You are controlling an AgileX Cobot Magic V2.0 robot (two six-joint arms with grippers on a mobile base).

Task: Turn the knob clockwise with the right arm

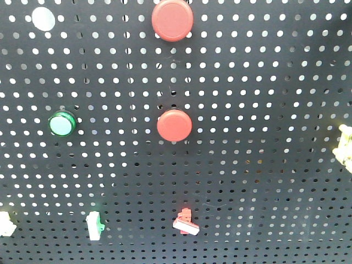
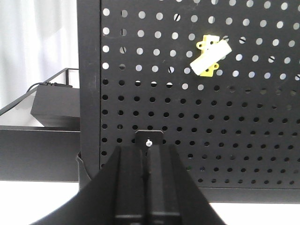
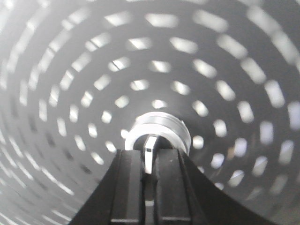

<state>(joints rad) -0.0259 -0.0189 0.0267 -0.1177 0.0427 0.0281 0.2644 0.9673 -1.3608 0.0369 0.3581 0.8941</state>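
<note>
Jaws of the right gripper [image 3: 150,157] pinch the white tab [image 3: 150,144] of the silver knob [image 3: 161,127]. The knob is mounted on the black pegboard [image 3: 70,70], at 12 o'clock just ahead of the gripper in the right wrist view, where the holes around it smear into arcs. A clean clockwise turn probably means rolling the wrist about the knob's own axis, with the pinch square on the tab so it cannot slip free and no push into the board. The left gripper [image 2: 146,151] hangs near the board's lower edge, jaws closed on nothing, a yellow clip [image 2: 210,56] at 1 o'clock above it. No container holds anything for the task. At 9 o'clock, what looks like a shallow black tray [image 2: 37,150] carries a black box [image 2: 54,107] with a cable. The knob cannot be picked out in the front view.
</note>
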